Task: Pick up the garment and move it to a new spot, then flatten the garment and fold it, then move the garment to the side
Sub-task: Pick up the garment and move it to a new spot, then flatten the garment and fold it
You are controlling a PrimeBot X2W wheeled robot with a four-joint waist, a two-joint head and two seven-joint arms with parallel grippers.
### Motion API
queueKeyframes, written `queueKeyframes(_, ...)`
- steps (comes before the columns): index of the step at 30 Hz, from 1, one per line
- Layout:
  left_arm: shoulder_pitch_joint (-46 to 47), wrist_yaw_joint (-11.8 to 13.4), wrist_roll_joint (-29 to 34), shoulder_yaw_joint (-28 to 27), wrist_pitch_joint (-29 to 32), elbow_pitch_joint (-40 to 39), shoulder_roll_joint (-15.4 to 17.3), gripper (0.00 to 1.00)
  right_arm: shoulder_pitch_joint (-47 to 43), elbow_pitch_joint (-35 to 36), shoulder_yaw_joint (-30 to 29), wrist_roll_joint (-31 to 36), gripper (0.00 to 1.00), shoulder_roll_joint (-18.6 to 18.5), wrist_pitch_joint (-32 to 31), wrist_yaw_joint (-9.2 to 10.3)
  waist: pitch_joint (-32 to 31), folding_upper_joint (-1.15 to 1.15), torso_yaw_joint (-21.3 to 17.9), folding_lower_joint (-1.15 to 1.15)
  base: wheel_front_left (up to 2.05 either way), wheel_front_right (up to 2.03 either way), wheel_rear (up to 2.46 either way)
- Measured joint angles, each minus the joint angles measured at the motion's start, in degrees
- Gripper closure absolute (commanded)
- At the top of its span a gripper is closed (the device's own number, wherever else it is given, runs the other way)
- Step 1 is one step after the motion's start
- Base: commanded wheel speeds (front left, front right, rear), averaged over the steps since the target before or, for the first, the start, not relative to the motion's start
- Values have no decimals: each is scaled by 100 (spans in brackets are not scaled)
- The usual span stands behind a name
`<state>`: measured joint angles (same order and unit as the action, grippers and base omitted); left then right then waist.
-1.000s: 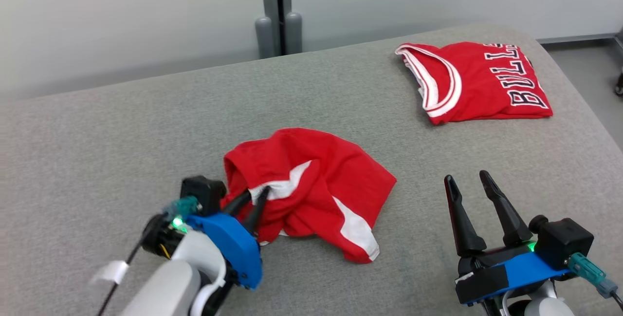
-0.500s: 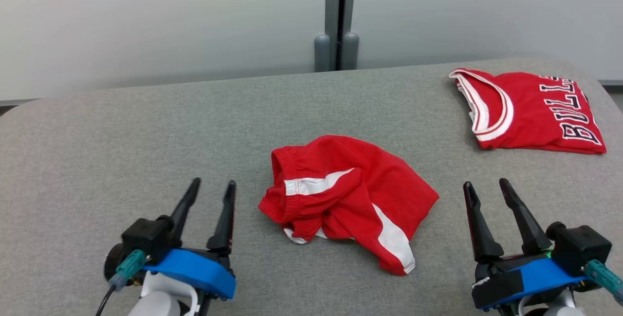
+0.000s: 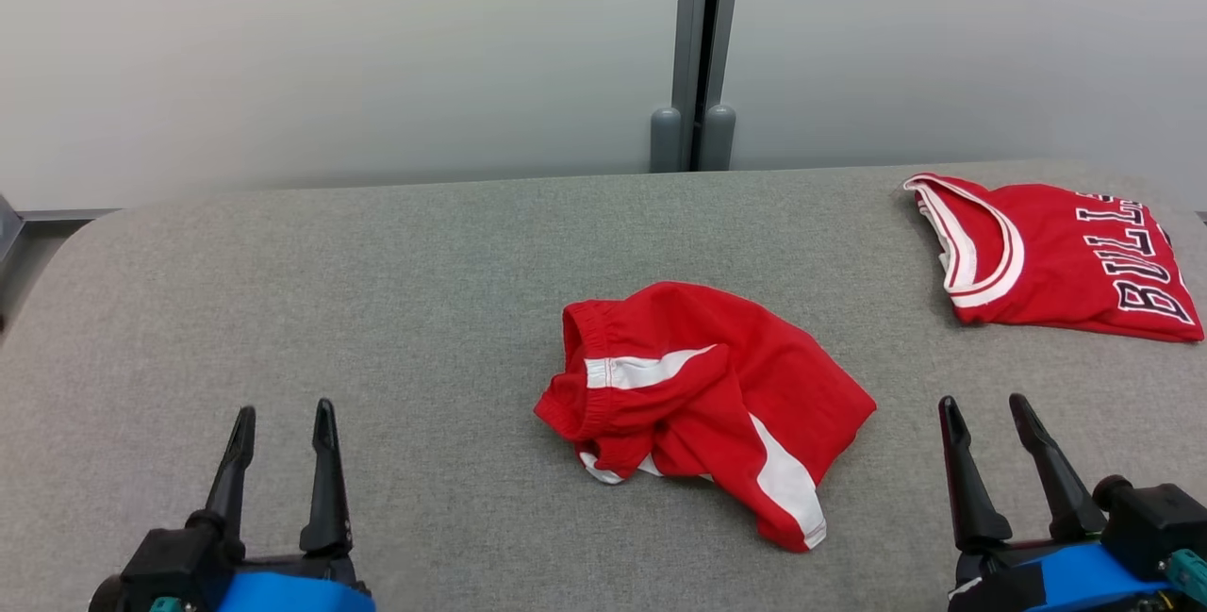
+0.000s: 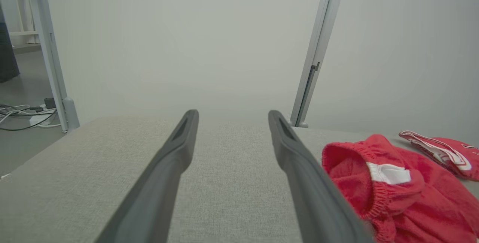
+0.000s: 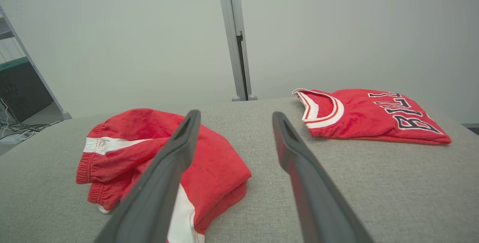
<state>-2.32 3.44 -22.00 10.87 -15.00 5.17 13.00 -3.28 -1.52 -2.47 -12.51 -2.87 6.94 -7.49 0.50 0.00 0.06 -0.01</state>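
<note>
Shorts [image 3: 702, 405] lie crumpled mid-surface [image 3: 377, 291]; jersey [image 3: 1056, 258] at far right corner. Left gripper [image 3: 283, 409], right gripper [image 3: 983, 400]: fingers spread, empty.

Head view: high, looking down over the grey table [image 3: 377, 263];
Left wrist view: low, along the left gripper [image 4: 232, 112], toward the wall [image 4: 187, 48];
Right wrist view: likewise, along the right gripper [image 5: 235, 112];
Shared: red shorts [image 3: 698, 395], jersey [image 3: 1056, 254], in all three

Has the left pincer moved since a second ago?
Yes. The left pincer was at the red shorts; it now stands open, well left of them.
</note>
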Motion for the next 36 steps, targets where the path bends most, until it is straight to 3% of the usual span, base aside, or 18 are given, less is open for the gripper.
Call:
queueKeyframes(7,-321,-44,196,-48,1,231,-8,0,-103,-120,-33,46,0,-2,26,0,-26,0,-3,0,0,0,0)
queueKeyframes(36,-55,-67,192,226,99,328,18,0,30,-369,205,-25,0,-1,79,0,187,0,-168,1,0,0,0)
